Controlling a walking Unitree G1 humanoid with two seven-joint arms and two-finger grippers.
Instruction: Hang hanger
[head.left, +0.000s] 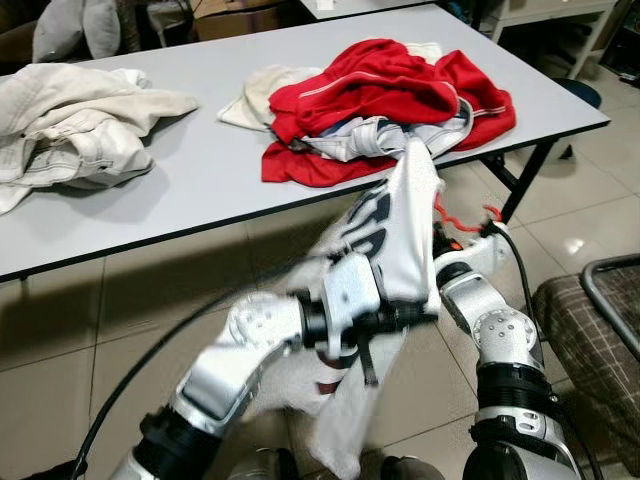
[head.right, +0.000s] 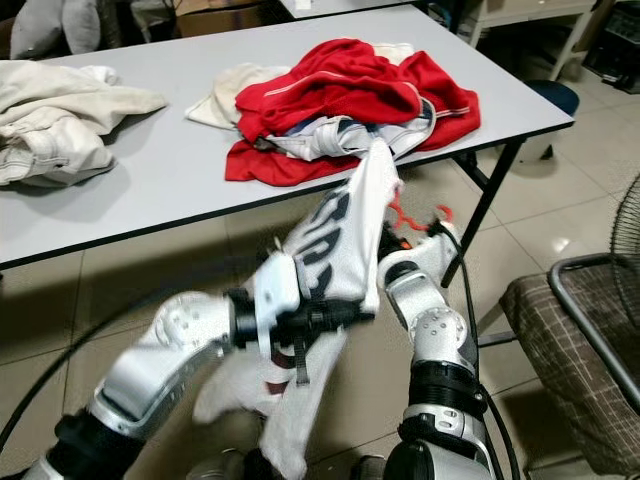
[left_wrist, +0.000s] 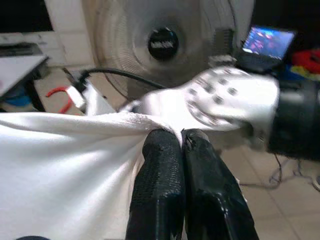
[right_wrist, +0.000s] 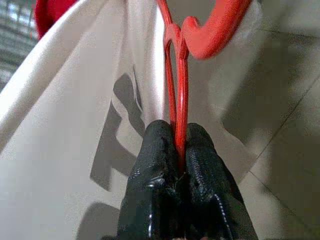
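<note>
Down in front of the table (head.left: 200, 190), the left gripper (left_wrist: 181, 142) pinched the white garment (head.left: 395, 240), fingers closed on its cloth. The right gripper (right_wrist: 181, 150) clamped the red hanger (right_wrist: 177, 75) just beside that garment, below the red clothes pile (head.left: 380, 95).

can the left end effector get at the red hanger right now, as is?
Probably not. The left end effector is shut on the white garment, whose cloth hangs between it and the red hanger, already pinched by the right end effector.
</note>
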